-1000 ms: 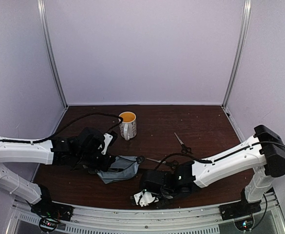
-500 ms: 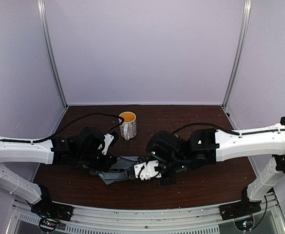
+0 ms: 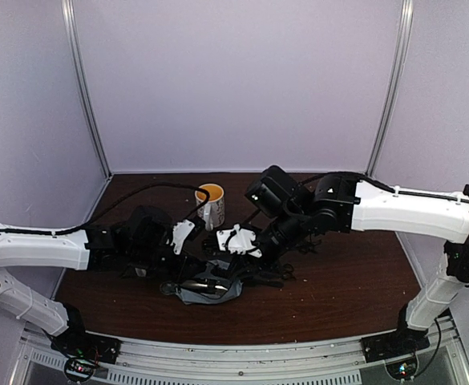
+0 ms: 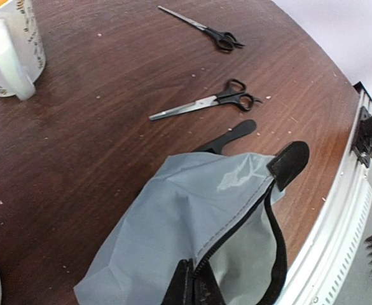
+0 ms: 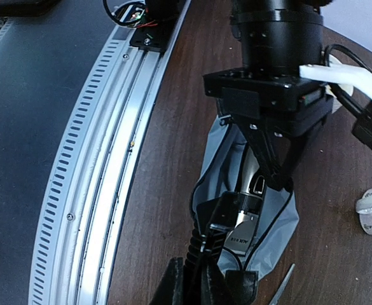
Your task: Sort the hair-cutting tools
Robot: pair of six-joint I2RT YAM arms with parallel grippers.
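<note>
The grey pouch (image 4: 173, 235) lies open near the table's front, and my left gripper (image 4: 193, 289) is shut on its zip edge. The silver-and-black clipper (image 5: 249, 203) lies inside the pouch. My right gripper (image 5: 197, 286) hangs over the pouch mouth (image 3: 210, 289), shut on a black ribbed piece (image 5: 201, 238), the clipper guard, right beside the clipper's head. Two black-handled scissors (image 4: 220, 39) (image 4: 208, 103) lie on the wood beyond the pouch. The black comb (image 4: 229, 135) pokes out from under the pouch's far edge.
A cream mug (image 3: 211, 205) stands behind the pouch, close to both wrists. The slotted metal rail (image 5: 103, 178) runs along the table's near edge just past the pouch. My two arms meet over the pouch, left gripper (image 3: 170, 277) and right gripper (image 3: 236, 271) a short way apart.
My right arm has swung from the table's near edge up and left to the pouch, its gripper staying shut. The pouch now shows the clipper inside. My left arm has barely moved.
</note>
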